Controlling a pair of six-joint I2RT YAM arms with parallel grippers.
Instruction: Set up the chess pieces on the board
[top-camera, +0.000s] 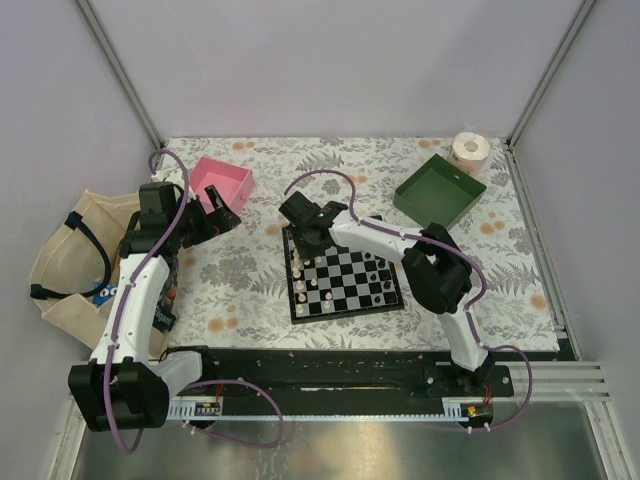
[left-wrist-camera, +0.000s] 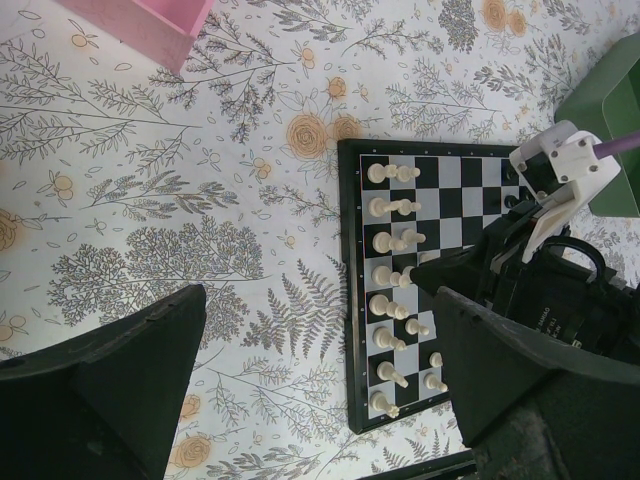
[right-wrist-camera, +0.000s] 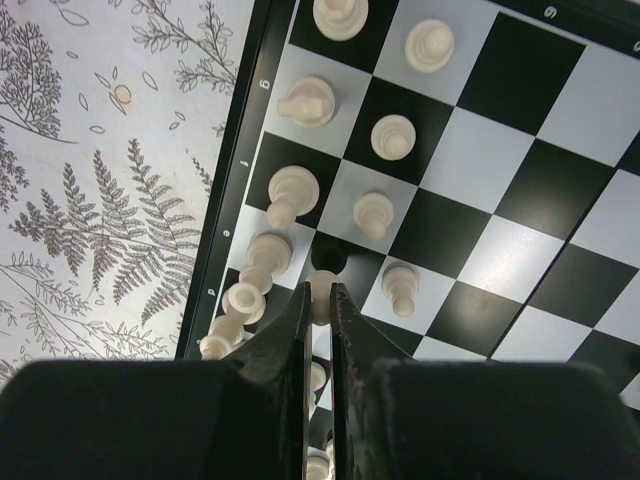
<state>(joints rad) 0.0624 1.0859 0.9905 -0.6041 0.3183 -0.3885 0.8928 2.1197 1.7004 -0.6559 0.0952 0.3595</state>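
Top view: right arm is stretched forward with a bent elbow, right claw (top-camera: 305, 243) over the board (top-camera: 345, 282) at its 10 o'clock corner. Left arm is folded, left claw (top-camera: 222, 218) beside pink tray (top-camera: 225, 180).
Left wrist: left claw spread wide and empty (above tabletop (left-wrist-camera: 150, 200)).
Right wrist: right claw pinched tight on a cream piece (right-wrist-camera: 320, 290) among chess pieces (right-wrist-camera: 292, 190).

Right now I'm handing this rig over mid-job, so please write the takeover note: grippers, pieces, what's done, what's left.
Left gripper: open, holding nothing, over the floral cloth beside the chequered black-and-white chessboard.
Right gripper: shut on a tiny cream-white chess piece among the white rows.
Done: cream-white pieces stand in two rows along one board edge.
To do: seat the held piece; the opposite side has black pieces standing on it, check it.
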